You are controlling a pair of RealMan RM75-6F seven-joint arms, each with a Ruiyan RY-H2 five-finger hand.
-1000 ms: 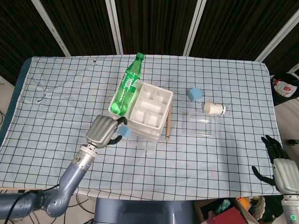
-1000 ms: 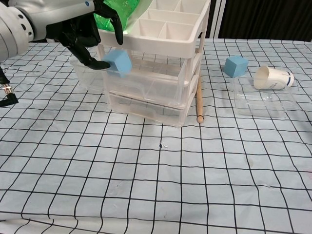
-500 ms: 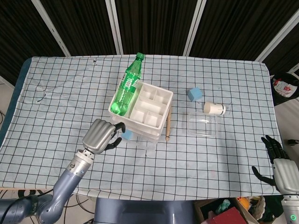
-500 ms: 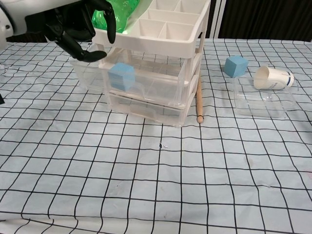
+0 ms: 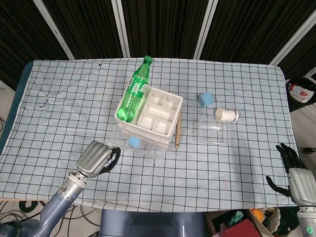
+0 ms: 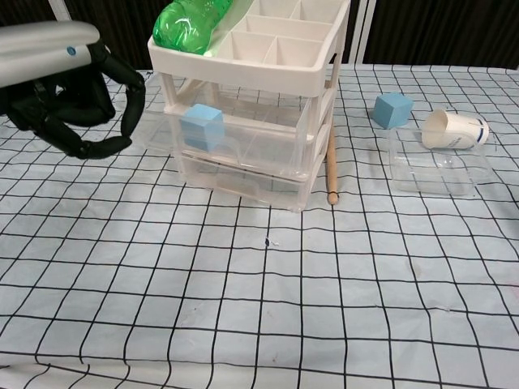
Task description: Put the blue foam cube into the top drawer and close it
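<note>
A blue foam cube (image 6: 202,126) (image 5: 134,142) lies inside the clear top drawer (image 6: 251,130), which stands pulled out from the white drawer unit (image 5: 157,112). My left hand (image 6: 77,113) (image 5: 96,158) hangs to the left of the drawer, apart from it, fingers loosely curved and holding nothing. A second blue cube (image 6: 392,109) (image 5: 206,99) sits on the cloth to the right of the unit. My right hand (image 5: 296,173) stays at the table's near right corner, fingers spread and empty.
A green bottle (image 5: 134,91) lies across the unit's top tray. A wooden stick (image 6: 331,166) lies along the unit's right side. Further right are a clear shallow tray (image 6: 438,166) and a tipped paper cup (image 6: 454,128).
My left hand let go of the blue cube, which dropped into the pulled-out top drawer. The hand then drew back to the left and toward the table's near edge.
</note>
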